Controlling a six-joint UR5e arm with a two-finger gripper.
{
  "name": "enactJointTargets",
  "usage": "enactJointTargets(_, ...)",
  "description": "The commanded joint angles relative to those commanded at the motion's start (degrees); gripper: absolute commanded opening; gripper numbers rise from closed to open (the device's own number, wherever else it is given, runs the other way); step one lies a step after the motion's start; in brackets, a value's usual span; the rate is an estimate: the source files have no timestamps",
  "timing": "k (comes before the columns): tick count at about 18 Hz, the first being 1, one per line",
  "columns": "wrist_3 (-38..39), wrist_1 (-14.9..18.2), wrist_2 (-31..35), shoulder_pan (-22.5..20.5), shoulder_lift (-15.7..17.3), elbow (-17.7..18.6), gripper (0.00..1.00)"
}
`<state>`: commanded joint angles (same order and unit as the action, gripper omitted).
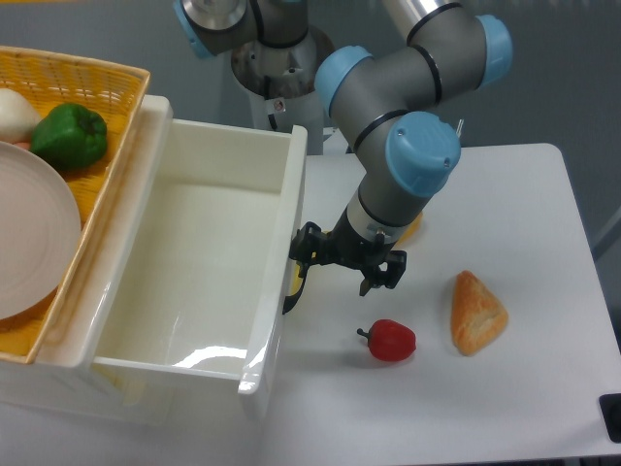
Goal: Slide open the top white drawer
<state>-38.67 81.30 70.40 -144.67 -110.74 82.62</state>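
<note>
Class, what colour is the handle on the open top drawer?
Black handle, seen in the fixed camera view.

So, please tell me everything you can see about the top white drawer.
The top white drawer is a glossy cream-white tray, wide and deep, looking like plastic or lacquered wood. It stands pulled far out and its inside is empty, with light reflecting on the floor. Its front panel faces the table. On that front sits a curved black handle, and the gripper is right at it, one of the fingers against the handle. A yellow wicker basket sits beside its back left edge.
</note>
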Motion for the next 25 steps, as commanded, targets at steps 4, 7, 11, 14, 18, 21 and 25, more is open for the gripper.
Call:
enactJointTargets(4,0.61,0.27,-1.23,0.00,-0.09,0.00,1.00)
enactJointTargets(7,0.79,0.27,-2.20,0.00,-0.09,0.44,1.00)
enactJointTargets(11,1.49,0.27,-3.34,-0.09,-0.09,0.44,1.00)
enactJointTargets(14,1.58,0.27,-3.61,-0.52,-0.09,0.44,1.00)
enactJointTargets(18,1.41,0.00,-3.52,-0.97,0.09,-0.08,1.00)
enactJointTargets(21,0.97,-0.35,-3.52,-1.67,0.35,-0.26,1.00)
enactJointTargets(25,-2.62,-4.12,-2.82,-2.72,0.44,-0.53,1.00)
